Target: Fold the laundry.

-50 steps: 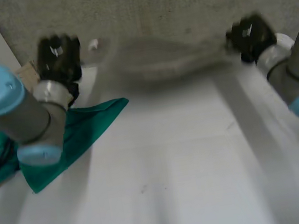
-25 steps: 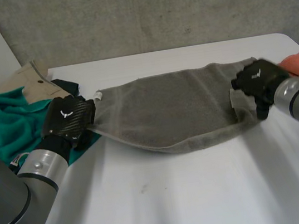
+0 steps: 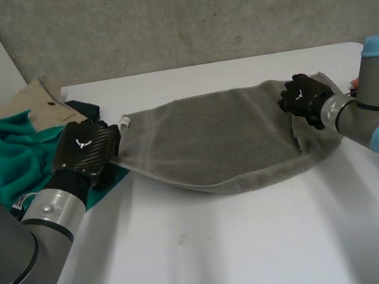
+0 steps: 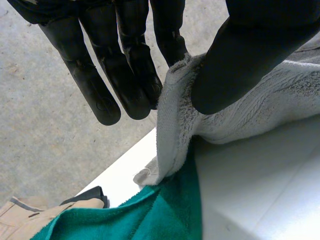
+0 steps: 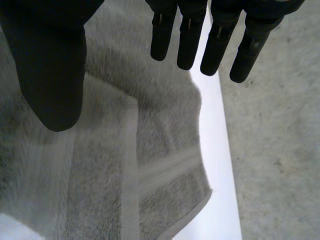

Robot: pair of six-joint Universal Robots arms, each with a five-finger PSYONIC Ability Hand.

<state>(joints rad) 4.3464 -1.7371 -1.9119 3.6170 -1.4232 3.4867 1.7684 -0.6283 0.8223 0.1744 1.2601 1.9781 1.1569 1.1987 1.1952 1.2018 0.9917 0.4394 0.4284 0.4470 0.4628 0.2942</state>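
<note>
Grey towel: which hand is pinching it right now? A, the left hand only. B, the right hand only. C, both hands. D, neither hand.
A: the left hand pinches an end edge of the grey towel between thumb and fingers, while the right hand is open, its straight fingers over the other end and gripping nothing.

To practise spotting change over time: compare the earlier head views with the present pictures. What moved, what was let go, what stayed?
The grey towel, stretched in the air a second ago, came down onto the table. The right hand then let go of its end and shifted inward, fingers straight above the towel. The left hand keeps its pinch on the opposite corner.
</note>
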